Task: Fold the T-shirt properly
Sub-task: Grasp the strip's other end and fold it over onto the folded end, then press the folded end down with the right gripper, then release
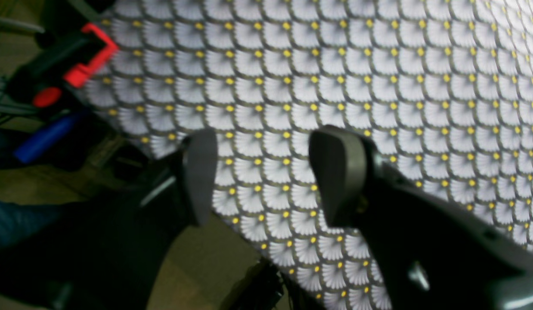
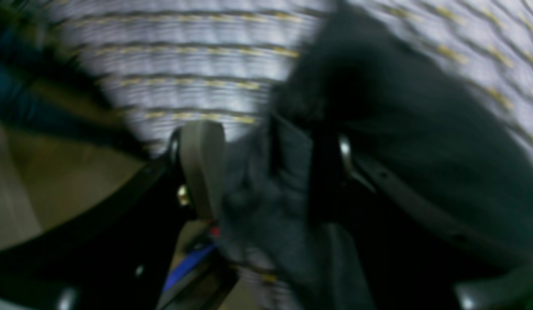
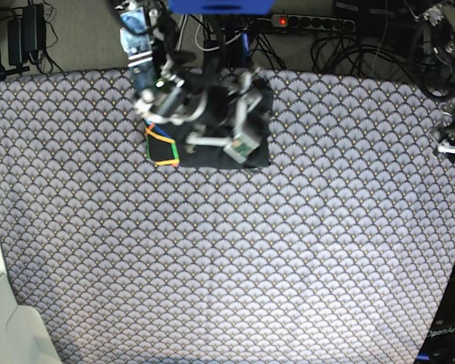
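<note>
One T-shirt (image 3: 212,129), already a compact dark bundle at the far edge of the bench (image 3: 235,258), slightly left of centre, with its coloured line graphic showing at its left corner. The right pincer (image 2: 266,172) sits right over it; in the right wrist view dark fabric lies between its spread pads (image 2: 202,168), blurred, so it looks like it is letting go, but I can't tell if cloth is pinched. My read: it is there to set down or flatten the last fold. The left pincer (image 1: 266,176) is open with nothing between its pads, only the scallop-patterned cloth (image 1: 335,77) on the bench below it; it hangs by the bench's edge, with floor and a red-and-black clamp (image 1: 72,60) to the left in that view. Likely parked clear so it doesn't disturb the fold. Count: one shirt, two arms, one patterned cloth.
</note>
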Controlling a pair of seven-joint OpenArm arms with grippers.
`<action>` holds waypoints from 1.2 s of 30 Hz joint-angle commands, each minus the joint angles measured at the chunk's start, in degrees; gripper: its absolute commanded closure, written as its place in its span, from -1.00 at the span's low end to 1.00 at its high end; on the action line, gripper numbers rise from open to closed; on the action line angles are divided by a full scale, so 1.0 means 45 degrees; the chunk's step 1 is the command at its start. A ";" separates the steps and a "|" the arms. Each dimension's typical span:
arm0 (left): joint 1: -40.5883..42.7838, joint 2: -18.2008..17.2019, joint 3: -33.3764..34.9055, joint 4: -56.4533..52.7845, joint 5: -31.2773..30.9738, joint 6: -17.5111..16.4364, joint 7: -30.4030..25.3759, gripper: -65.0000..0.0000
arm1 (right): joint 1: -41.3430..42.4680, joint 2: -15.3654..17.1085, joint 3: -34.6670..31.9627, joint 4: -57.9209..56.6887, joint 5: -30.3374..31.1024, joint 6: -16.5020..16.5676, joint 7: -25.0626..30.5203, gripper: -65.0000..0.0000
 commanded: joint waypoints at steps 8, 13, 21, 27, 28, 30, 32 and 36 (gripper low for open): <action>-0.0106 -0.0731 -0.0826 0.0109 0.0062 0.0019 -0.0189 -0.12 | -0.0005 0.0659 -0.1710 0.2423 0.0215 0.0042 0.0260 -0.05; -0.0067 -0.0828 -0.1080 0.0109 0.0101 0.0019 -0.0189 -0.12 | 0.0424 0.0854 -0.0558 0.2345 0.0196 0.0042 0.0338 -0.04; 0.0441 -0.0711 -0.0982 0.0148 0.0042 0.0019 -0.0189 -0.12 | 0.1421 0.0834 0.0126 0.1349 0.0215 0.0042 0.0260 0.36; 0.0656 -0.0692 -0.0982 0.0168 0.0023 0.0019 -0.0189 0.18 | 0.1499 0.0600 0.0106 -0.0175 0.0215 0.0042 0.0377 1.00; 0.0695 -0.0594 -0.0982 0.0168 0.0023 0.0019 -0.0189 0.18 | 0.1518 0.0580 0.0106 -0.0449 0.0215 0.0042 0.0397 1.00; 0.0832 -0.0457 -0.0982 0.0187 0.0023 0.0019 -0.0189 0.24 | 0.1694 0.0580 0.0106 -0.0761 0.0215 0.0042 0.0397 1.00; 0.0832 -0.0418 -0.0982 0.0148 0.0023 0.0019 -0.0189 0.27 | 0.1831 0.0580 0.0087 -0.1152 0.0215 0.0042 0.0397 1.00; 0.0832 -0.0203 -0.0982 0.0187 0.0023 0.0019 -0.0189 0.28 | 0.2358 0.0444 0.0106 -0.2344 0.0215 0.0042 0.0397 1.00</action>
